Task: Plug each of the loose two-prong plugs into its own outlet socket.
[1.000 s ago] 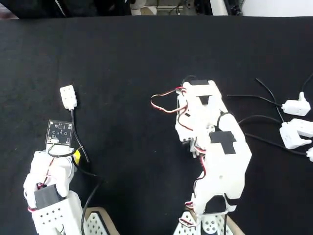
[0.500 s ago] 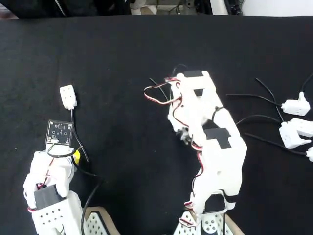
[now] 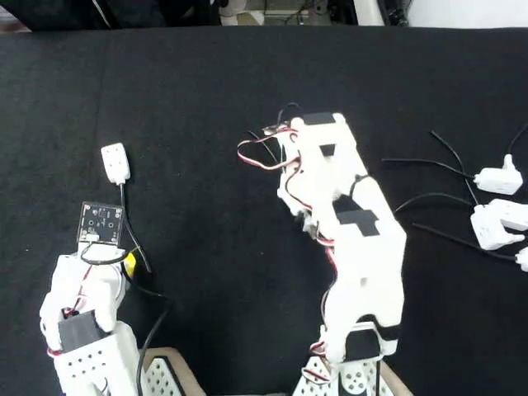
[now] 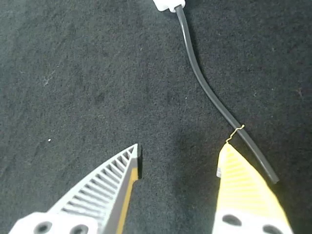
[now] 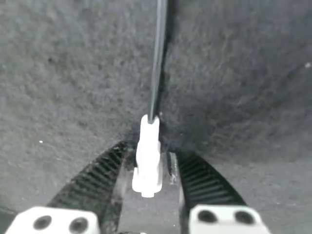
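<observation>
In the right wrist view my right gripper (image 5: pixel 148 155) is part open around a small white plug (image 5: pixel 148 142), whose black cord (image 5: pixel 158 53) runs away over the black cloth. From above, the right arm (image 3: pixel 346 223) stands mid-table and hides its own gripper and the plug. My left gripper (image 4: pixel 178 157) is open over bare cloth, with a black cord (image 4: pixel 204 87) running past its yellow finger (image 4: pixel 241 180) to a white block (image 4: pixel 168 4). That white corded block (image 3: pixel 115 162) lies at the far left, beyond the left arm (image 3: pixel 82 322).
Several white corded plug and socket pieces (image 3: pixel 499 180) (image 3: pixel 497 224) lie at the table's right edge, their black cords (image 3: pixel 429 165) trailing toward the middle. Red and white servo wires (image 3: pixel 260 157) loop off the right arm. Black cloth (image 3: pixel 206 74) covers the whole table.
The right arm has swung leftward and a little farther from the table's near edge, carrying what it held. The left arm and the white pieces have stayed put.
</observation>
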### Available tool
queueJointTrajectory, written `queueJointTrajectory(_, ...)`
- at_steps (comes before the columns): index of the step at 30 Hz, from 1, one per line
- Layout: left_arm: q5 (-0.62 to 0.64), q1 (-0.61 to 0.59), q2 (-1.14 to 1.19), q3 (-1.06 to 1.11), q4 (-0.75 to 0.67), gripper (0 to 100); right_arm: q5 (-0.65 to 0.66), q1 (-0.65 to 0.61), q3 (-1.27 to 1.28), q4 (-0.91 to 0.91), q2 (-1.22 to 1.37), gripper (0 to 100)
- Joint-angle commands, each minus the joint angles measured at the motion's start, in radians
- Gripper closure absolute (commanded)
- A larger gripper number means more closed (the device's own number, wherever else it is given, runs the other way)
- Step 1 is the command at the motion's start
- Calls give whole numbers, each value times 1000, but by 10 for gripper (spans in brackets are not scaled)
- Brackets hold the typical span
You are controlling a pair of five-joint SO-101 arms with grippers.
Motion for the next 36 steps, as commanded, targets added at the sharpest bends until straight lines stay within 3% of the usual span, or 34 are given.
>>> queueJointTrajectory(1, -11, -2, -9, 12, 3, 741, 12, -2, -139, 29, 50, 854)
queueJointTrajectory(18, -11, -1, -9, 12, 3, 741, 14, -2, -426, 213, 162, 854)
queueJointTrajectory(26, -11, -1, -9, 12, 3, 741, 14, -2, -429, 218, 162, 855)
queueJointTrajectory(31, -11, -1, -9, 12, 3, 741, 14, -2, -427, 219, 162, 936)
queueJointTrajectory(36, -11, -1, -9, 12, 3, 741, 12, -2, -383, 221, 162, 927)
